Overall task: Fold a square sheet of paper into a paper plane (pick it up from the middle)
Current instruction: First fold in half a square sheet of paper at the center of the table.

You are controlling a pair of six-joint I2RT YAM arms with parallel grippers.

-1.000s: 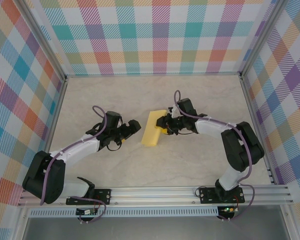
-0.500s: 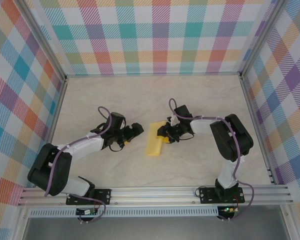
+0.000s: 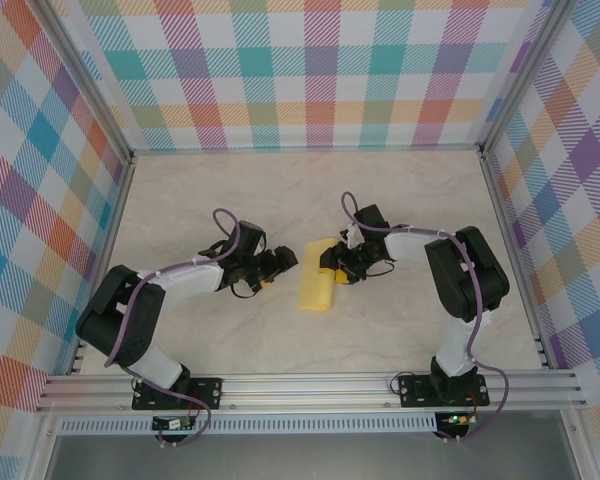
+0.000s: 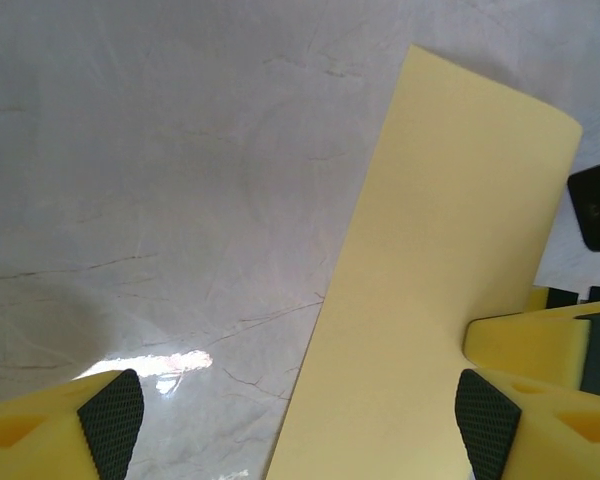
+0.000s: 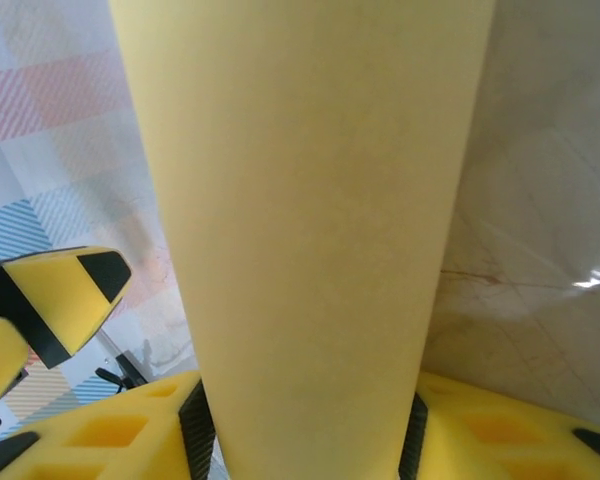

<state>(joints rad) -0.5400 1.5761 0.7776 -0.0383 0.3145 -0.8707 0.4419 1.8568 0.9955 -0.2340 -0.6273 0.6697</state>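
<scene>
Left gripper stands wide open at the long edge of the thin yellow square sheet of paper, now a narrow strip in the middle of the pale marble worktop.
On the other side the right gripper has the strip between its jaws; whether it really pinches, I cannot tell. Folding seems about halfway, with no plane shape yet. Next, the left gripper should close gently on the edge, without crumpling it.

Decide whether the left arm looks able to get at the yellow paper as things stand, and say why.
Probably yes. The left gripper stands open right beside the yellow paper, nothing lies between them, and the right gripper sits at the paper's opposite side.
</scene>
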